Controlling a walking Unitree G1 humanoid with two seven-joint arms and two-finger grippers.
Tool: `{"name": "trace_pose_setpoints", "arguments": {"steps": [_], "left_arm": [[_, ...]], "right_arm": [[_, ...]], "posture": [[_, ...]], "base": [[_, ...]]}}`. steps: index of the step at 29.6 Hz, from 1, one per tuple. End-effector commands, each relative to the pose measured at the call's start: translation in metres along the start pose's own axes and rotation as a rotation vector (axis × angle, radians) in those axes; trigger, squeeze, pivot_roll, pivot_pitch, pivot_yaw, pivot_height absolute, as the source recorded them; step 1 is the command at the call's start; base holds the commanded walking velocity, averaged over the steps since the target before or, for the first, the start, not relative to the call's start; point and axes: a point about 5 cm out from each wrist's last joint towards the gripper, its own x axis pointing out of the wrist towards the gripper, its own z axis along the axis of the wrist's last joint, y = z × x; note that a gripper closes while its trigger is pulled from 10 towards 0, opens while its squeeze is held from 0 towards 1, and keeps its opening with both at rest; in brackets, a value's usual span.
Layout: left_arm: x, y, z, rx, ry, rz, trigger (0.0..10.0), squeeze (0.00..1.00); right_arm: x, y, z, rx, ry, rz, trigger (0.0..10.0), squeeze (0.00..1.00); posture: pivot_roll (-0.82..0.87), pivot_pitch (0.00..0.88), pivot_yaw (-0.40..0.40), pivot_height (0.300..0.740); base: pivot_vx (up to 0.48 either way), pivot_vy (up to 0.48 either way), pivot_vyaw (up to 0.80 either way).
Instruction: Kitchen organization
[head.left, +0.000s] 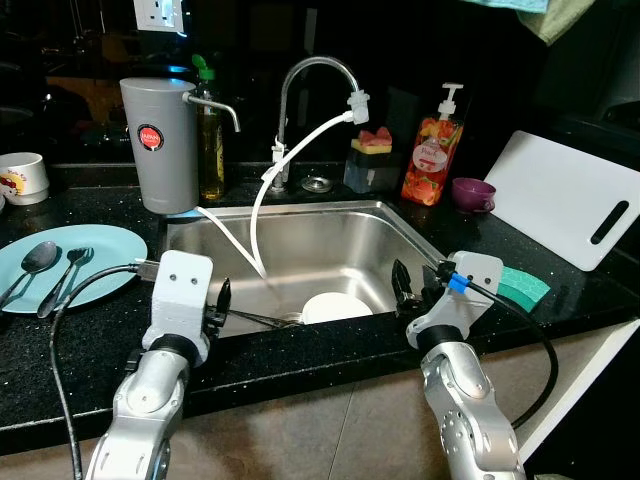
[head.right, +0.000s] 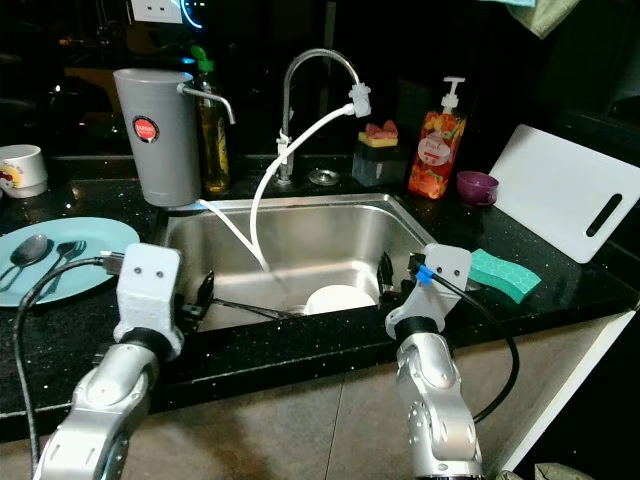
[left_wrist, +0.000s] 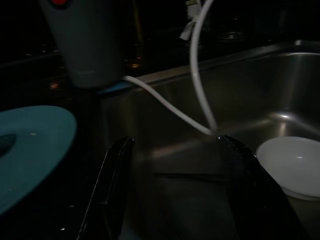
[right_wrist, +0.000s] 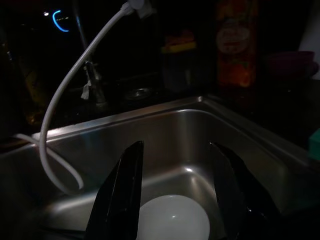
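A white bowl (head.left: 335, 305) sits upright on the floor of the steel sink (head.left: 300, 210), near the drain. A thin dark utensil (head.left: 262, 319) lies beside it. My left gripper (head.left: 224, 302) hangs open over the sink's front left edge, nothing between its fingers; in its wrist view the bowl (left_wrist: 295, 162) sits off to one side. My right gripper (head.left: 404, 288) is open at the sink's front right corner, and its wrist view looks down on the bowl (right_wrist: 172, 220) between the fingers. On the left counter, a teal plate (head.left: 105, 250) holds a spoon (head.left: 38, 258) and a fork (head.left: 70, 268).
A faucet (head.left: 315, 68) with a white hose (head.left: 262, 200) runs into the sink. A grey canister (head.left: 158, 145) and a mug (head.left: 22, 177) stand at the back left. A soap bottle (head.left: 430, 160), purple cup (head.left: 472, 193), white cutting board (head.left: 570, 200) and green sponge (head.left: 525, 285) are on the right.
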Motion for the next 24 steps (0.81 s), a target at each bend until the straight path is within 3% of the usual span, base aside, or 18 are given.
{"name": "trace_pose_setpoints", "arguments": {"steps": [1, 3, 4, 5, 7, 8, 12, 13, 15, 18, 21, 24], "left_arm": [[0.002, 0.004, -0.001, 0.009, 0.014, -0.005, 10.0, 0.0], [0.006, 0.019, 0.002, 0.037, 0.015, 0.016, 10.0, 0.0], [0.006, 0.019, 0.002, 0.037, 0.015, 0.016, 10.0, 0.0], [0.012, 0.039, 0.005, 0.069, 0.028, 0.059, 10.0, 0.0], [0.019, 0.061, 0.006, 0.086, 0.054, 0.104, 10.0, 0.0], [0.019, 0.061, 0.006, 0.086, 0.054, 0.104, 10.0, 0.0], [0.031, 0.096, 0.013, 0.129, 0.092, 0.148, 10.0, 0.0], [0.031, 0.096, 0.013, 0.129, 0.092, 0.148, 10.0, 0.0], [0.039, 0.114, 0.016, 0.116, 0.143, 0.164, 10.0, 0.0], [0.041, 0.12, 0.015, 0.112, 0.169, 0.171, 10.0, 0.0], [0.056, 0.143, 0.018, 0.047, 0.232, 0.196, 10.0, 0.0], [0.063, 0.15, 0.021, 0.048, 0.246, 0.212, 10.0, 0.0]], "right_arm": [[-0.003, -0.002, -0.001, -0.001, 0.009, -0.016, 10.0, 0.0], [-0.003, -0.001, 0.0, 0.004, 0.005, -0.027, 10.0, 0.0], [-0.003, -0.001, 0.0, 0.004, 0.005, -0.027, 10.0, 0.0], [-0.001, 0.002, -0.002, 0.01, 0.006, -0.025, 10.0, 0.0], [0.0, 0.006, -0.003, 0.015, 0.008, -0.013, 10.0, 0.0], [0.0, 0.006, -0.003, 0.015, 0.008, -0.013, 10.0, 0.0], [0.002, 0.012, -0.003, 0.027, 0.004, 0.0, 10.0, 0.0], [0.002, 0.012, -0.003, 0.027, 0.004, 0.0, 10.0, 0.0], [0.003, 0.016, -0.003, 0.038, -0.003, 0.002, 10.0, 0.0], [0.003, 0.017, -0.002, 0.041, -0.005, 0.002, 10.0, 0.0], [0.002, 0.017, -0.002, 0.045, -0.013, -0.007, 10.0, 0.0], [0.001, 0.016, -0.002, 0.045, -0.016, -0.014, 10.0, 0.0]], "posture": [[0.17, 0.072, -0.104, 0.74], [0.18, 0.076, -0.095, 0.74], [0.18, 0.076, -0.095, 0.74], [0.19, 0.08, -0.091, 0.74], [0.2, 0.078, -0.081, 0.74], [0.2, 0.078, -0.081, 0.74], [0.22, 0.078, -0.061, 0.74], [0.22, 0.078, -0.061, 0.74], [0.22, 0.071, -0.041, 0.74], [0.22, 0.071, -0.041, 0.74], [0.22, 0.067, -0.021, 0.74], [0.21, 0.066, -0.013, 0.74]], "base": [[0.0, 0.0, 0.0], [0.0, 0.0, 0.0], [0.0, 0.0, 0.0], [0.0, 0.0, 0.0], [0.0, 0.0, 0.0], [0.0, 0.0, 0.0], [0.0, 0.0, 0.0], [0.0, 0.0, 0.0], [0.0, 0.0, 0.0], [0.0, 0.0, 0.0], [0.0, 0.0, 0.0], [0.0, 0.0, 0.0]]}}
